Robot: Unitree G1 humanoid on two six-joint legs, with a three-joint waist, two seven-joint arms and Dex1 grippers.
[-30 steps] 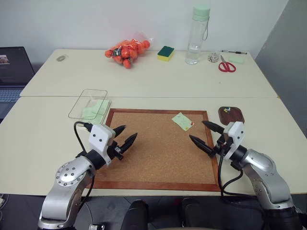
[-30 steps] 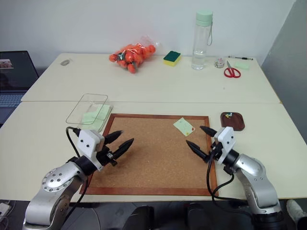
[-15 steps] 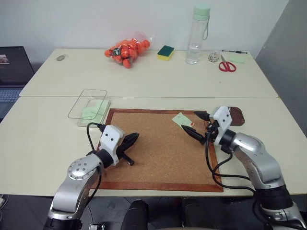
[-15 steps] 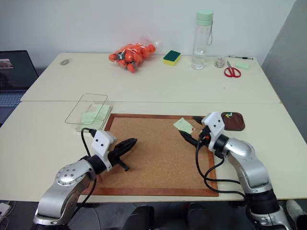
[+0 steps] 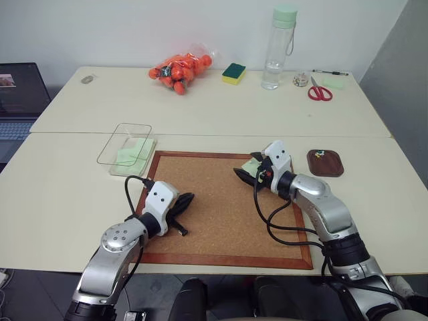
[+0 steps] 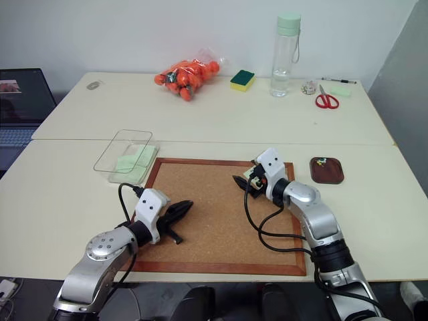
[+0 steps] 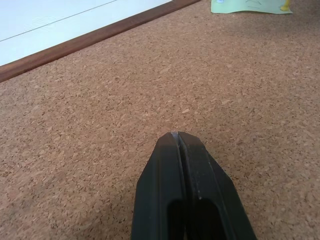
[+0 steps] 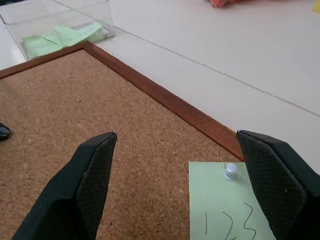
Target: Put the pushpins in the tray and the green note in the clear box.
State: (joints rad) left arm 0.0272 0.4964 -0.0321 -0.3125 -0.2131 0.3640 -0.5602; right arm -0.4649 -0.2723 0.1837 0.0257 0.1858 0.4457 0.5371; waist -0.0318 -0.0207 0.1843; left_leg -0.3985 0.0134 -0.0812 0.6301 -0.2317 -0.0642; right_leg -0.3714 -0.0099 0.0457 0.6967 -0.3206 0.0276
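Both eye views look down from head height over the cork board (image 5: pixel 224 204) and tables. The wrist cams sit super close, skimming that same board.

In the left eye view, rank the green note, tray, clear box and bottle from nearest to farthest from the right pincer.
1. Green note, right at the open right pincer, on the cork board.
2. Tray, on its right, just off the board.
3. Clear box, far left, past the board's corner.
4. Bottle, at the table's back edge.

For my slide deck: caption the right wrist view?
Open right gripper approaches the green note pinned by a white pushpin on the cork board.
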